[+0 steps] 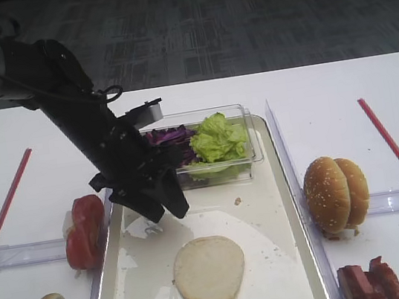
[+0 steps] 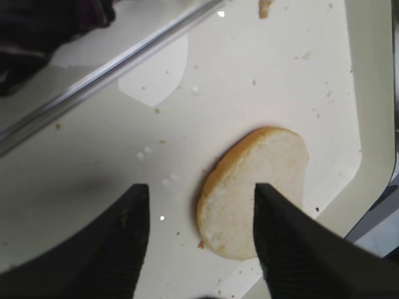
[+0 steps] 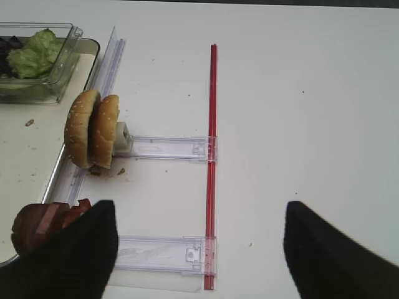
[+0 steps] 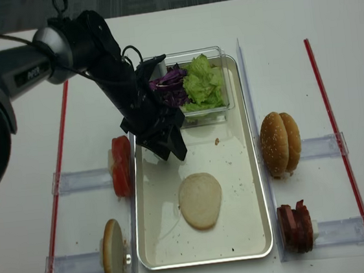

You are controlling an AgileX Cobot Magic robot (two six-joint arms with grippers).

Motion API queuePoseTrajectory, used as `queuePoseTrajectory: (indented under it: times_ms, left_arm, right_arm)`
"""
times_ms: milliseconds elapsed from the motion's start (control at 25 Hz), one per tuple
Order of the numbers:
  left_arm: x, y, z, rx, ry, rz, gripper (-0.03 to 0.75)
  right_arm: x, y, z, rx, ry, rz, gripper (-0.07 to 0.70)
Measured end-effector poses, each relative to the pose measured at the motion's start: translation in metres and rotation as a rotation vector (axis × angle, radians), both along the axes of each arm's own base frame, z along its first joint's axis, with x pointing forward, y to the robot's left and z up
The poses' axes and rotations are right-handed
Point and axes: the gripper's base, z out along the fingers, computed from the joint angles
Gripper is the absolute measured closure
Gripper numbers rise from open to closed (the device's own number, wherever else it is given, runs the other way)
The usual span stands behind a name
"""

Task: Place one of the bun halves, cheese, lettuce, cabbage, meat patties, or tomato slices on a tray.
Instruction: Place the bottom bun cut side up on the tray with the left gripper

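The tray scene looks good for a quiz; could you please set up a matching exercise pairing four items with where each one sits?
Items:
1. bun half
2. lettuce
3. tomato slices
4. meat patties

Places:
A. in the clear box at the tray's far end
B. off the tray, on its left side
C. flat on the tray floor
D. off the tray, near right corner

Pairs: 1-C, 2-A, 3-B, 4-D

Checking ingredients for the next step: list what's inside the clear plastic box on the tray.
The clear plastic box at the far end of the tray holds ruffled green lettuce and dark purple cabbage. The left arm covers the box's left part, so anything there is hidden.
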Motion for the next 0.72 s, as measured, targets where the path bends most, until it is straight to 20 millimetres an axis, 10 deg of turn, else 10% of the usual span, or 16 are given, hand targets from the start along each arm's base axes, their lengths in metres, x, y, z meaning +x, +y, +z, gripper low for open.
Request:
queuePoseTrajectory:
  times_ms: [720]
  left_arm:
    - [0.0021, 0.0013, 0.0018, 0.041, 0.022, 0.057, 0.351]
  right_arm:
    - [0.0, 0.0, 0.0, 0.0, 0.0, 0.0, 0.061]
